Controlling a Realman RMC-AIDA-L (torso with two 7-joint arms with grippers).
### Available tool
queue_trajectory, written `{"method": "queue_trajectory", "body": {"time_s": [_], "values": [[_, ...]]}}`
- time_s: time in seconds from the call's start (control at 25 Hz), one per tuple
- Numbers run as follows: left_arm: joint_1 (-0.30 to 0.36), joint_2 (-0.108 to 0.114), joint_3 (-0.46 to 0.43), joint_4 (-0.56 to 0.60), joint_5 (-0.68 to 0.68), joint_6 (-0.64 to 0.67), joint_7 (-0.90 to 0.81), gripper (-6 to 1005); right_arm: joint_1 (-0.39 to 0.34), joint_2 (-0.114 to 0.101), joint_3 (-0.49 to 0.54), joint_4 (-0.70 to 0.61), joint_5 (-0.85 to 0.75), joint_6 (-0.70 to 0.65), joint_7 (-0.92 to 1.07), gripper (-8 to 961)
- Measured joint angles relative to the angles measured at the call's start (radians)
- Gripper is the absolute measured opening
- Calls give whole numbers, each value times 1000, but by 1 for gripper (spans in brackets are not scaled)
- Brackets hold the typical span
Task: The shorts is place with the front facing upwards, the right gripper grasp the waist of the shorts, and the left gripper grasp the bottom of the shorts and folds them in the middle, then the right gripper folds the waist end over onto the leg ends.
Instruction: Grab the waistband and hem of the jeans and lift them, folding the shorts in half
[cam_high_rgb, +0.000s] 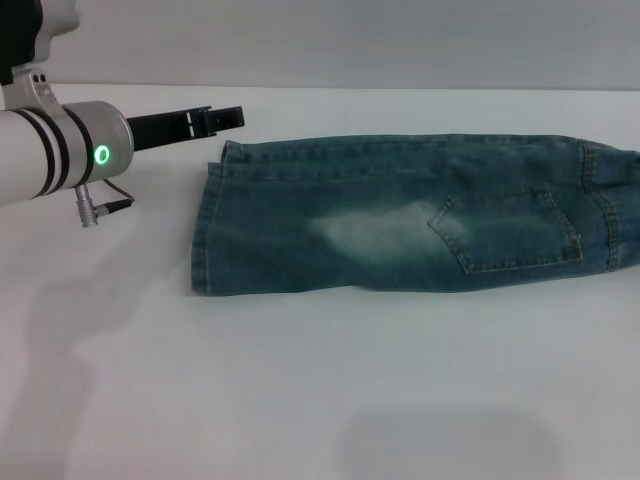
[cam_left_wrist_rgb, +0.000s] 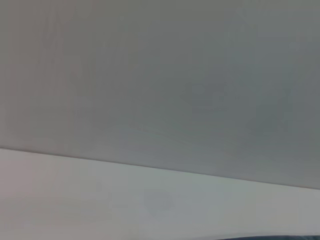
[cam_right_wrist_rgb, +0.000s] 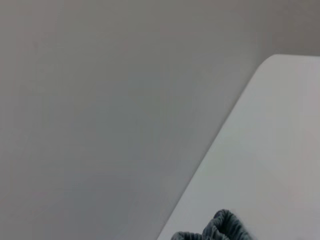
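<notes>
The left claw (cam_high_rgb: 225, 118) hovers just beyond the far hem corner of the shorts (cam_high_rgb: 410, 215), holding nothing; whether its fingers are parted cannot be told. The right claw is out of view. The shorts lie flat on the white desk (cam_high_rgb: 320, 400), apparently already folded lengthwise: leg ends (cam_high_rgb: 208, 232) left, waist (cam_high_rgb: 612, 205) right, with a back pocket and a pale faded patch facing up.

Near side: white bench (cam_high_rgb: 330, 390) bare in front of the long blue denim shorts (cam_high_rgb: 400, 215).
Obstacle: black left gripper (cam_high_rgb: 225, 117) hovers just beside the hem's far corner.
Far side: narrow bare strip behind the shorts.
</notes>
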Motion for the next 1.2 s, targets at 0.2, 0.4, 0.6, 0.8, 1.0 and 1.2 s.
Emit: {"method": "queue_trajectory", "body": {"time_s": [0.2,0.4,0.6,0.8,1.0,1.2], "values": [[-5,0,1,1,0,-16,16,837,10,-5,-2,13,-2,-4,-2,558],[-3,0,1,17,-3,-33,33,836,33,-9,-3,14,-12,-7,2,579],[-2,0,2,24,-4,-37,41,837,65,-21,-4,28,-37,-17,16,608],[-3,0,2,24,-4,-42,51,837,91,-31,-3,49,-59,-39,35,657],[-6,1,2,24,-3,-52,52,836,114,-38,-3,55,-108,-63,66,659],[-7,1,-3,24,-4,-54,64,837,129,-39,-3,62,-119,-88,69,630]]}}
